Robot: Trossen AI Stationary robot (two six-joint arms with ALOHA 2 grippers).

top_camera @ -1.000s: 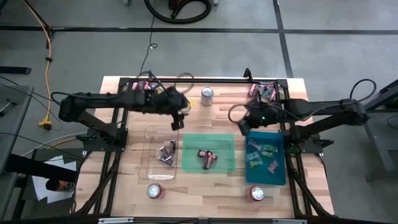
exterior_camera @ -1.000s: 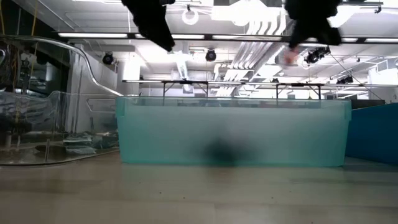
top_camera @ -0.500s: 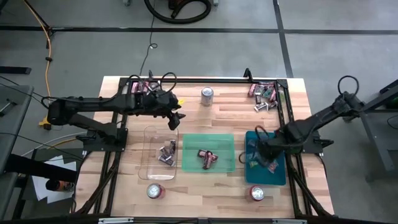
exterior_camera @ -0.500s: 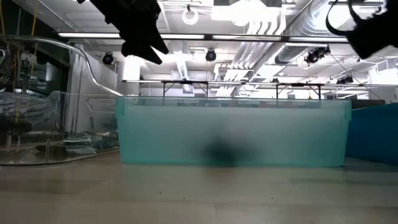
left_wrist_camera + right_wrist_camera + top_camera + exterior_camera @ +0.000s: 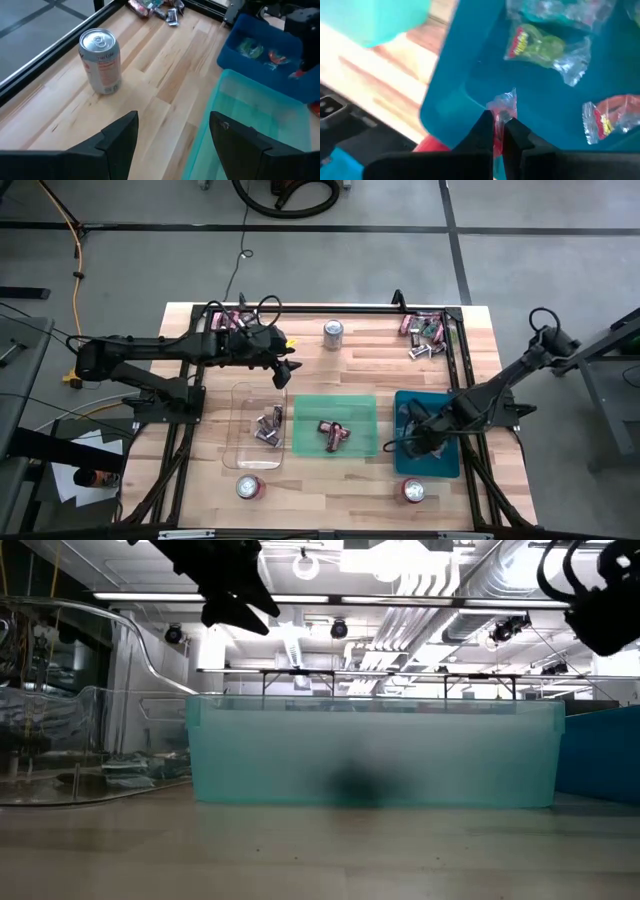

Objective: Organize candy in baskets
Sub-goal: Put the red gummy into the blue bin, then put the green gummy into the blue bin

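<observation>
While right gripper (image 5: pixel 498 131) hangs inside teal basket (image 5: pixel 470 75) | jaws pinch pink candy (image 5: pixel 504 107), we drop down and sideways | left gripper (image 5: pixel 172 137) wide, idle over tabletop (image 5: pixel 150 85)

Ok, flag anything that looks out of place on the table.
Two loose piles of candy still lie outside the baskets at the table's far edge: one by the left gripper, one at the far right corner. Nothing looks spilled or damaged.

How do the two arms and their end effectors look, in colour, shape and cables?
Both arms are black, slender and jointed, with looping black cables. The left end effector has two broad, flat, dark fingers with angled tips. The right end effector has the same dark fingers. A small yellow marking is visible on the left one.
</observation>
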